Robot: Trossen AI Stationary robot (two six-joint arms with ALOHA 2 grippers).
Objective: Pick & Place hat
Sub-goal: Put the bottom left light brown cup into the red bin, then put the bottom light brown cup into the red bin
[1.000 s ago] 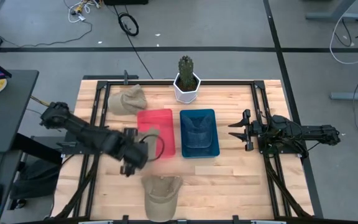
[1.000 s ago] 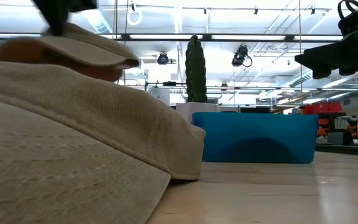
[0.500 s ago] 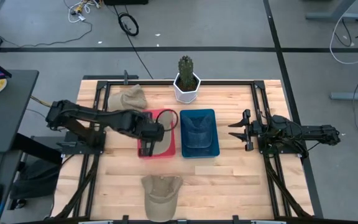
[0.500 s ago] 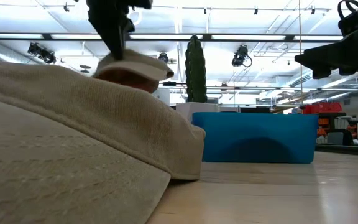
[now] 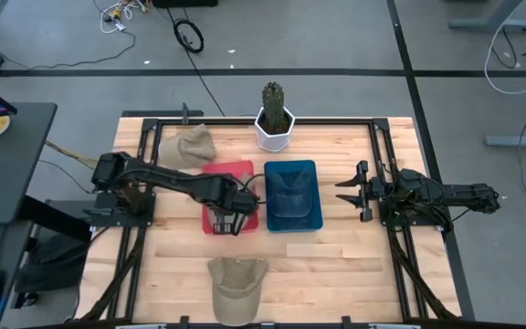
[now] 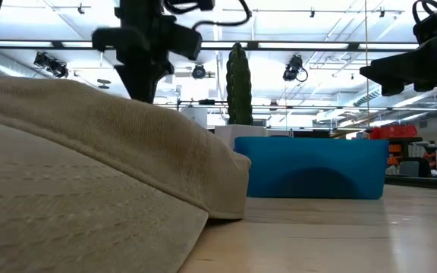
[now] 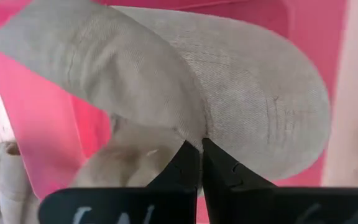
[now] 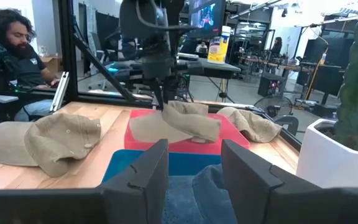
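The left gripper is reaching over the red bin at the counter's centre, its jaws clamped together on a tan hat — the hat is draping across that bin. The right gripper is hanging right of the blue bin, jaws apart. Another hat is lying near the front edge, a third one far left.

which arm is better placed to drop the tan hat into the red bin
Left. The left gripper is shut on the tan hat directly over the red bin; the right gripper waits open beyond the blue bin.
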